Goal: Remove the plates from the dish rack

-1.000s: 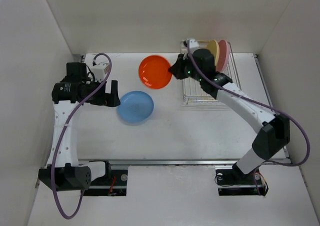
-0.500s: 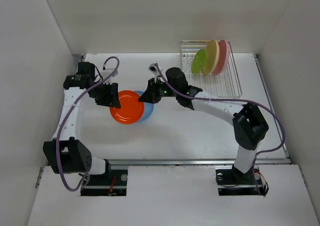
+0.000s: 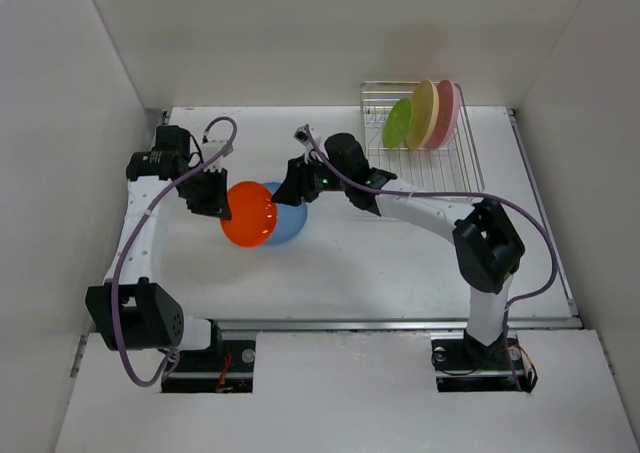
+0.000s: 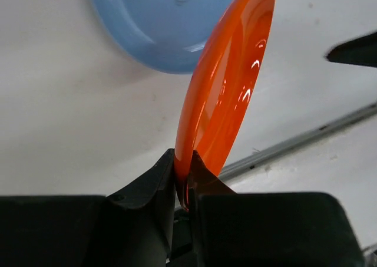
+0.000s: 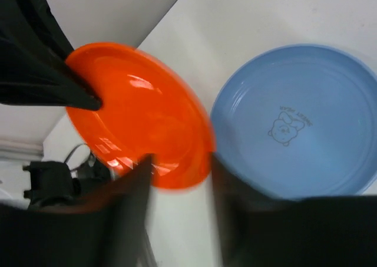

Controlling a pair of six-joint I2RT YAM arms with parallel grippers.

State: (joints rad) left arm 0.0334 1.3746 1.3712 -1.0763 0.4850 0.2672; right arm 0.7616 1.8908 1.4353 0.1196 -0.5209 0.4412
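The orange plate [image 3: 248, 214] hangs tilted on edge over the left part of the blue plate [image 3: 288, 220], which lies flat on the table. My left gripper [image 3: 217, 201] is shut on the orange plate's left rim; the left wrist view shows the rim [image 4: 227, 84] pinched between the jaws [image 4: 184, 181]. My right gripper [image 3: 297, 189] is open just right of the orange plate [image 5: 141, 114], its blurred jaws apart [image 5: 179, 178] above the blue plate [image 5: 294, 119]. The dish rack [image 3: 455, 168] at the back right holds the green [image 3: 398, 123], pale yellow [image 3: 424, 113] and pink [image 3: 447, 113] plates upright.
White walls close in the table on the left, back and right. A metal rail [image 3: 380, 323] runs along the near edge by the arm bases. The right arm's forearm [image 3: 420, 208] stretches across the table in front of the rack.
The right arm carried the orange plate from beside the rack to over the blue plate. The left gripper closed on its rim, then the right gripper opened and let go.
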